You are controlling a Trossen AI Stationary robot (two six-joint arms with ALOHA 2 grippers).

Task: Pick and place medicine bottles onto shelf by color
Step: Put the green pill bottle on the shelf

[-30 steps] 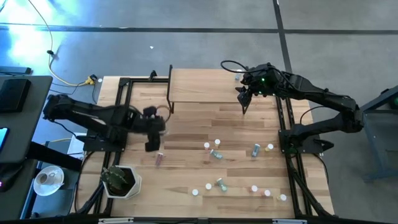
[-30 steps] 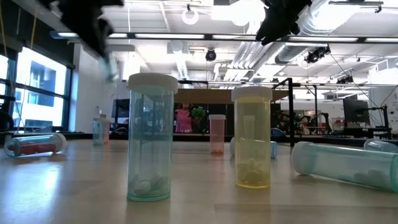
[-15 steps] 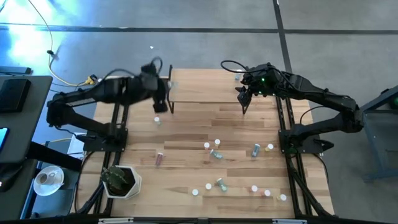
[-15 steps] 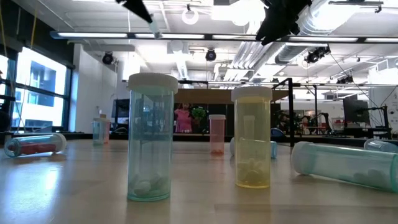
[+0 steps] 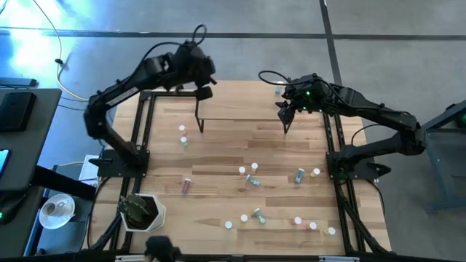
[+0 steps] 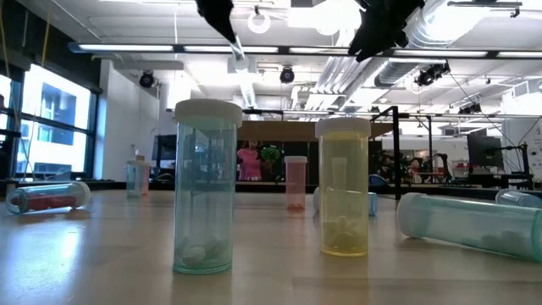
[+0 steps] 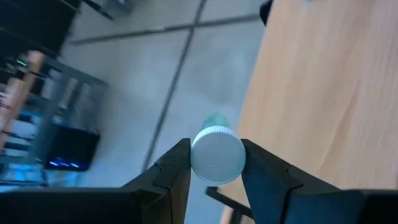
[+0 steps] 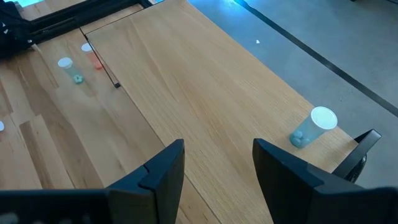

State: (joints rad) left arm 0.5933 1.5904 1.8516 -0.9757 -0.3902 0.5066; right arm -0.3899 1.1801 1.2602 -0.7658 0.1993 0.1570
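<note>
L gripper (image 5: 205, 93) is up high over the far-left corner of the shelf (image 5: 240, 102), fingers narrowed onto a white-capped teal bottle (image 7: 216, 154); in the L wrist view the cap sits pinched between both fingers (image 7: 176, 175), w/ the shelf's edge running beside it and grey floor past that edge. In the low view the same gripper (image 6: 227, 27) hangs well above the tabletop.

The shelf stands at the far edge of the table (image 5: 218, 211), centre. Its board is mostly bare wood; one pale blue bottle (image 8: 313, 125) stands by its far-right corner, close to the edge. Just off the shelf's left end, two bottles (image 5: 183, 135) stand on the table, near the front-left leg.

R gripper (image 5: 285, 108) hovers over the shelf's right end, fingers part open w/ nothing between them; R wrist view shows plain board in the gap.

Mid-table is a loose cluster: a pink bottle (image 5: 186, 185) lying down left of centre, several more (image 5: 251, 175) near centre, a blue one (image 5: 299, 175) and a yellow-capped one (image 5: 315, 172) toward the right edge. A front row (image 5: 256, 215) runs along the near edge to the front-right corner. The strip between shelf and cluster is open wood.

Low view: a teal bottle (image 6: 206, 186) and a yellow bottle (image 6: 343, 186) stand upright up close, a teal one (image 6: 474, 222) lies at right.

A potted plant (image 5: 140, 211) sits at the front-left corner.
</note>
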